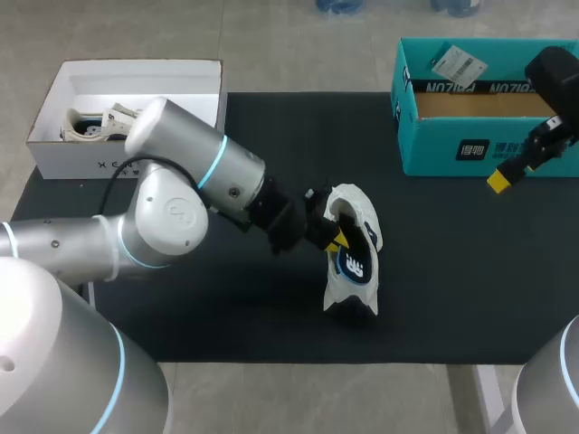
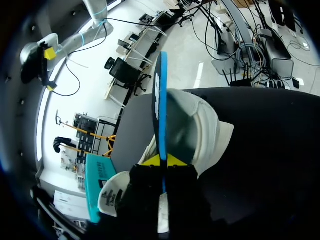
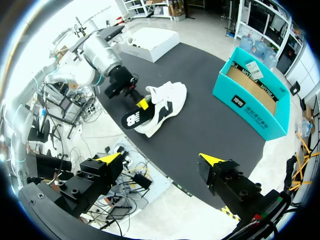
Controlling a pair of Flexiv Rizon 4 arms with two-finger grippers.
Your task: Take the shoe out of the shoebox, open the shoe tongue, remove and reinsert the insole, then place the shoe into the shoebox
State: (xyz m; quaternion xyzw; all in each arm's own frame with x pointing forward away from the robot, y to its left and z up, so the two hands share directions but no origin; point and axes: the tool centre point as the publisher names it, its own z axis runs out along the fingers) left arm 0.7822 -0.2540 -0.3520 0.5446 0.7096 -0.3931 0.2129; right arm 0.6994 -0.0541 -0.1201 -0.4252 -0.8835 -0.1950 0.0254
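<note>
left claw [image 2: 162, 160] tight, right claw [image 3: 160, 159] wide

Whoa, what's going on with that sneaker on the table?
The left arm's tool is pinching a dark insole that sticks partly out of a white shoe, which rests on the black mat. The right arm's tool hangs open and empty near the teal shoebox, which has no shoe in it.

- Head view: bright, even overhead light; the black counter [image 1: 452, 271] reads matt and dark, with a soft shadow under the left arm [image 1: 181, 208].
- Left wrist view: white glare beyond the counter; the left claw [image 2: 162, 160] is deeply shaded and the insole [image 2: 159, 100] edge is lit blue.
- Right wrist view: daylight glare along one side.
</note>
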